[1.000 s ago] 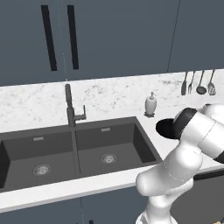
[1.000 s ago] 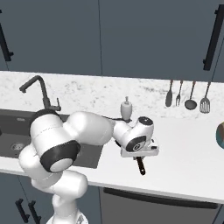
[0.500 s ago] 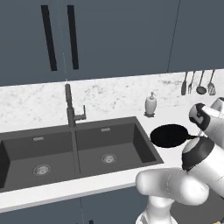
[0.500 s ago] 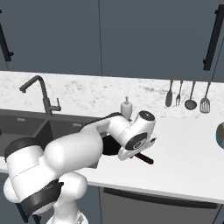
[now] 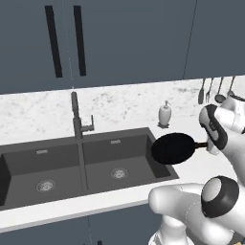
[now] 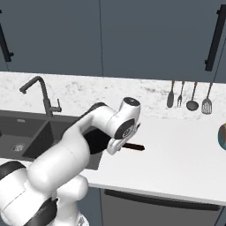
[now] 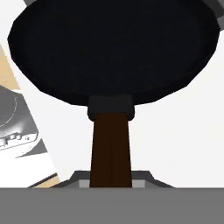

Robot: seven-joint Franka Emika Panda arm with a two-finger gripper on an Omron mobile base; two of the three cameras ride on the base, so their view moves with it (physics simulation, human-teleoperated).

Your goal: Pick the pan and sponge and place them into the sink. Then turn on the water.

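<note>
The round black pan (image 5: 173, 148) hangs level in the air over the counter, just right of the sink's (image 5: 28, 160) right basin, overlapping its rim. My gripper (image 5: 207, 143) is shut on the pan's brownish handle (image 7: 110, 146). In the hand view the pan (image 7: 113, 48) spreads wide ahead of the gripper (image 7: 111, 181). From the right, my arm hides most of the pan (image 6: 96, 142); the handle end (image 6: 133, 147) sticks out beside the gripper (image 6: 120, 145). No water runs from the tall dark faucet (image 5: 76, 117). The sponge is out of view.
A white soap dispenser (image 5: 164, 115) stands on the marble counter behind the pan. Kitchen utensils (image 6: 187, 95) hang on the back wall to the right. My own base shows at the left edge of the hand view. Dark cabinets rise above the counter.
My arm has swung and the hand has risen, carrying the pan a little leftward toward the sink. The grip on the handle has stayed the same.
</note>
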